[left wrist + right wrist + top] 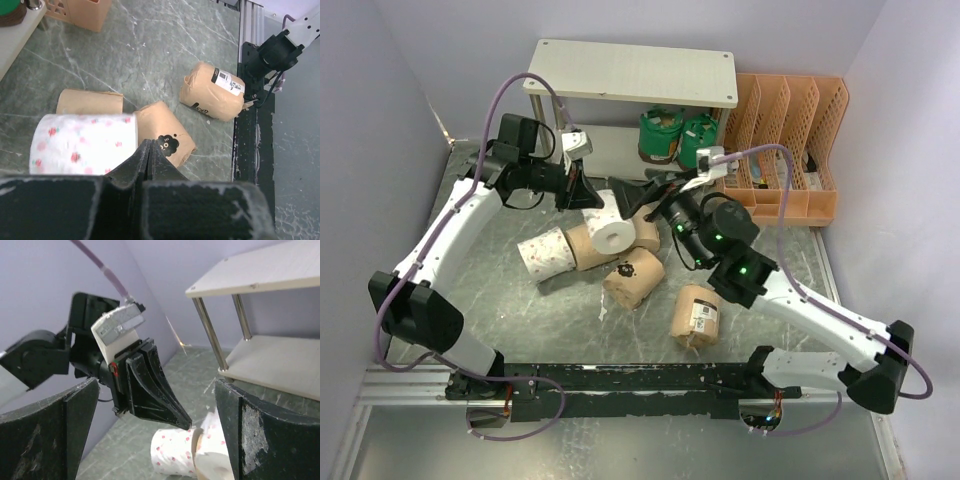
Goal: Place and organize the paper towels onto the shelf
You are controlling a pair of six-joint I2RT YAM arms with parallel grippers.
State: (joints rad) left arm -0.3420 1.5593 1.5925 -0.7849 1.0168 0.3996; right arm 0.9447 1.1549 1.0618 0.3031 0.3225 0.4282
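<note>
Paper towels (633, 278) lie in a heap right under both your hands. Two green rolls (660, 135) sit on the low board of the shelf (630, 70), just past your fingertips. Your right gripper (638, 203) is spread wide and holds nothing, and the white roll (615, 232) is just below it. Your left gripper (148, 148) is pinched tight on nothing, very near the right one. Come straight down over the white roll, squeeze softly, and keep the left one out of the way.
</note>
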